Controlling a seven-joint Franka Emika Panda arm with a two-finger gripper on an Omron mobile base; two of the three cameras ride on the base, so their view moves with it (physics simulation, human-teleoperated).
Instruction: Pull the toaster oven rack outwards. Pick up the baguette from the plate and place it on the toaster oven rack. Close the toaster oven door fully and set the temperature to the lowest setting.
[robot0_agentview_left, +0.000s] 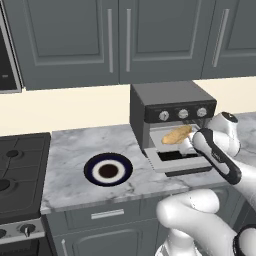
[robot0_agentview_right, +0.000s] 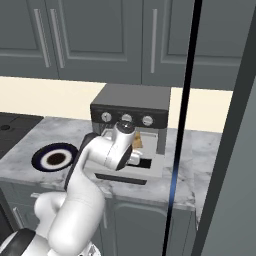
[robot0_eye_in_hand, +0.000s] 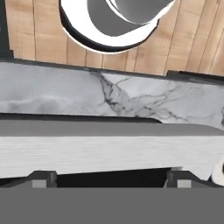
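Note:
The toaster oven (robot0_agentview_left: 172, 102) stands on the counter at the right, and its door (robot0_agentview_left: 156, 163) hangs open, flat towards me. The tan baguette (robot0_agentview_left: 176, 135) lies on the light grey rack (robot0_agentview_left: 161, 142) in the cavity; a corner of the baguette (robot0_agentview_right: 137, 143) peeks past my arm. My gripper (robot0_agentview_left: 190, 145) hovers open over the door's front edge, holding nothing. In the hand view its fingertips (robot0_eye_in_hand: 43, 178) stand wide apart above the door's silver frame (robot0_eye_in_hand: 109, 151) and handle bar (robot0_eye_in_hand: 109, 129). The navy plate (robot0_agentview_left: 108, 171) lies bare to the left.
A black stove (robot0_agentview_left: 20, 170) sits at the far left of the marble counter (robot0_agentview_left: 75, 145). Grey wall cabinets (robot0_agentview_left: 100, 35) hang above. A tall dark panel (robot0_agentview_right: 235, 165) stands close on the right. Wooden floor (robot0_eye_in_hand: 35, 39) lies beyond the counter edge.

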